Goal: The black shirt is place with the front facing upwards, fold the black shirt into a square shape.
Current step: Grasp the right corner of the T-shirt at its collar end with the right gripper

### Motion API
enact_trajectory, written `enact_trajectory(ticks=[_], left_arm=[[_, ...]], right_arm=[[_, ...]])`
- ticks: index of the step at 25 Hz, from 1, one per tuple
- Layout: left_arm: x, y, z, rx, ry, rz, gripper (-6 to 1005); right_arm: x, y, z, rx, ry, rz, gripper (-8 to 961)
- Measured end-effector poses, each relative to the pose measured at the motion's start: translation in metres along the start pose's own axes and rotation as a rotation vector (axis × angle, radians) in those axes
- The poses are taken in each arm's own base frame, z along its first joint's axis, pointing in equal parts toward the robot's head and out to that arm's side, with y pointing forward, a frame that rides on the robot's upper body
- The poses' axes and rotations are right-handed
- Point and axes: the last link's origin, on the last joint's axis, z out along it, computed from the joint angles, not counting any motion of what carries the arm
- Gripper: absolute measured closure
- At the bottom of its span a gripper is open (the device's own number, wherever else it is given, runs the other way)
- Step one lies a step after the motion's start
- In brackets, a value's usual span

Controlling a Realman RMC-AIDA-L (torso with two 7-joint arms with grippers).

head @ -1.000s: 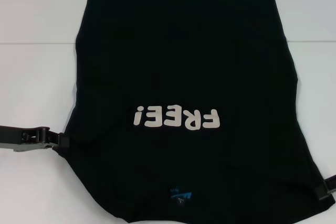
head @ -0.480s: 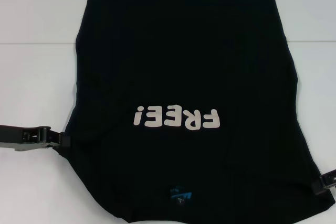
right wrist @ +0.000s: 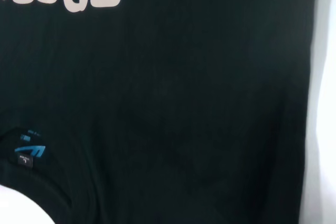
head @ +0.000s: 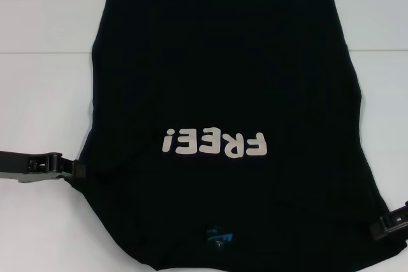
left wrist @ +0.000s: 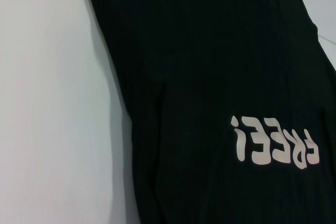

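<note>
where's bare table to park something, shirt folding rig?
Bare white table runs left of the black shirt, above the left gripper; a narrower bare strip runs right of it, above the right gripper. The middle is all shirt, and the near right corner is crowded by a gripper at the shirt's edge.

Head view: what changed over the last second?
The right gripper came further into view at the shirt's near right edge, sliding inward and slightly up toward the fabric. It hasn't grabbed the edge yet. The left gripper stayed at the shirt's left edge, and the shirt itself lies as before, lettering up.
</note>
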Motion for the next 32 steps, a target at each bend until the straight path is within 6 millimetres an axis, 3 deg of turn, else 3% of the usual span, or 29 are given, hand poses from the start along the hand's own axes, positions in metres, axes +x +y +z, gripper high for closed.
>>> enact_trajectory(ticks=[32], left_arm=[[0.0001, 0.0001, 0.0000, -0.002, 0.002, 0.000, 966]], right_arm=[[-0.0028, 0.0086, 0.0055, -0.004, 0.028, -0.034, 67]])
